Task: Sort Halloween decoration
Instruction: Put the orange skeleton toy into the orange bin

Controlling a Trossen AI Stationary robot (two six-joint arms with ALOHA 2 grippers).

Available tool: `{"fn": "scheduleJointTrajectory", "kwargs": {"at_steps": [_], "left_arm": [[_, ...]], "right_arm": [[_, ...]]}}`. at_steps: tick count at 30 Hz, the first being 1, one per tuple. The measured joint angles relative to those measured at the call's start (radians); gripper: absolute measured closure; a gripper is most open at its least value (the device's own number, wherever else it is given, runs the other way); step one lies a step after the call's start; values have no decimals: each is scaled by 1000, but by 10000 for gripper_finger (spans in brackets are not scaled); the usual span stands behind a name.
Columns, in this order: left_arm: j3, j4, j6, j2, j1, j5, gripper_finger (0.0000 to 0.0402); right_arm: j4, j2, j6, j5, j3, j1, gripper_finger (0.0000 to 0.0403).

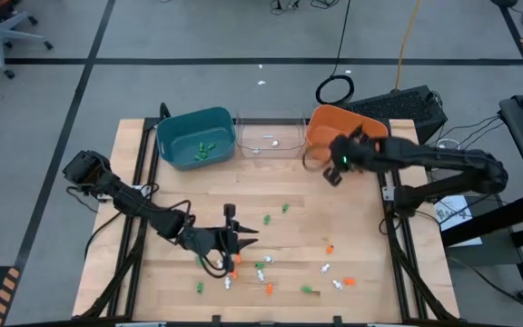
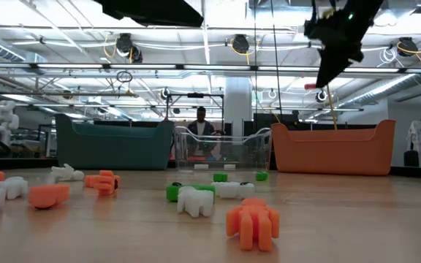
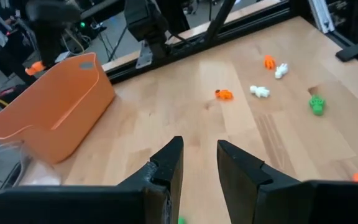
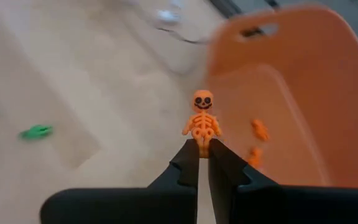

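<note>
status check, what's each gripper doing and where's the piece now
Right gripper shut on orange skeleton, at orange bin rim. Left gripper open, empty, well above scattered trinkets. Nothing in the way.

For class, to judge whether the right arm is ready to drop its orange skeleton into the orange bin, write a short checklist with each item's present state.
1. Right gripper shut on the orange skeleton: ok, fingertips pinch its legs.
2. Colour matches bin: ok, the orange bin already holds orange pieces.
3. Gripper over the bin: not ok, in the high view it sits at the bin's near-left rim, not above the inside.
4. Left gripper clear of the drop: ok, it is well above the trinkets at the table's near side.
5. Left gripper empty: ok, nothing shows between its fingers.
</note>
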Motion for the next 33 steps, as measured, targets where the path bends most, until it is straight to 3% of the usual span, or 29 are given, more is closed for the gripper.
{"fn": "scheduleJointTrajectory", "kwargs": {"at_steps": [7, 15, 24, 33], "left_arm": [[0, -10, 0, 0, -1, 0, 304], [0, -17, 0, 0, -1, -1, 304], [0, -49, -34, 0, -1, 0, 304], [0, -60, -52, 0, -1, 0, 304]], "right_arm": [[27, 98, -110, -105, 0, -287, 403], [51, 260, -179, -137, 0, -485, 403], [98, 393, -174, -132, 0, -551, 391], [110, 347, -112, -78, 1, -534, 314]]}}
